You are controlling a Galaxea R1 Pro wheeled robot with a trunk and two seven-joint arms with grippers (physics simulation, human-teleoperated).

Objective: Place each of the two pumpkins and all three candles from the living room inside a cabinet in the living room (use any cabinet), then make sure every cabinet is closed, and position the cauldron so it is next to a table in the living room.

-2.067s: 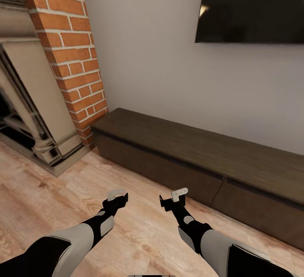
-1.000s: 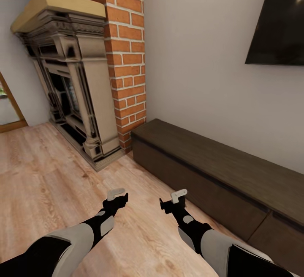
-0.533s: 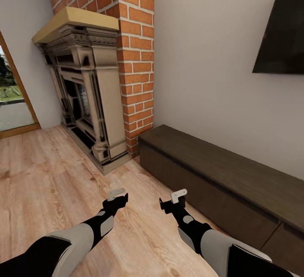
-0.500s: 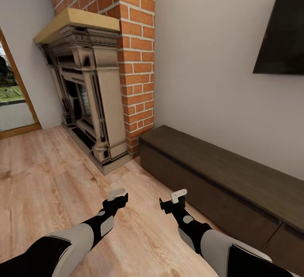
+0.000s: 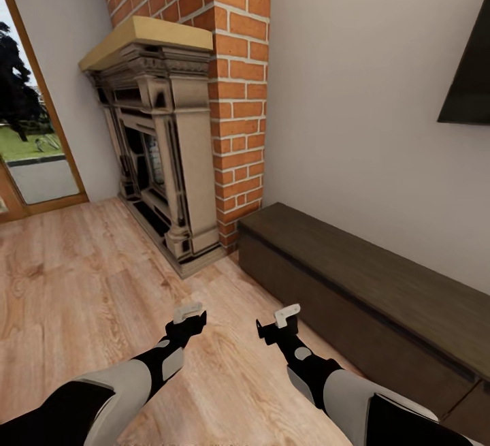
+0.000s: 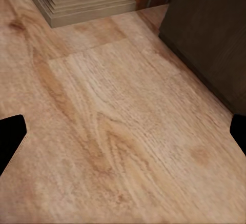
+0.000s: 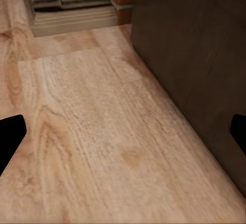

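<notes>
Wood flooring (image 5: pixel 82 282) widens as my view has swung left toward the brick fireplace (image 5: pixel 170 160), leaving the closed cabinet (image 5: pixel 367 289) at right; left gripper (image 5: pixel 188 314) and right gripper (image 5: pixel 280 316) hang spread, empty, pumpkins unfound.

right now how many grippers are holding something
0. The left gripper hangs open over the wood floor; the right gripper hangs open beside the cabinet, nothing between the fingers of either.
</notes>
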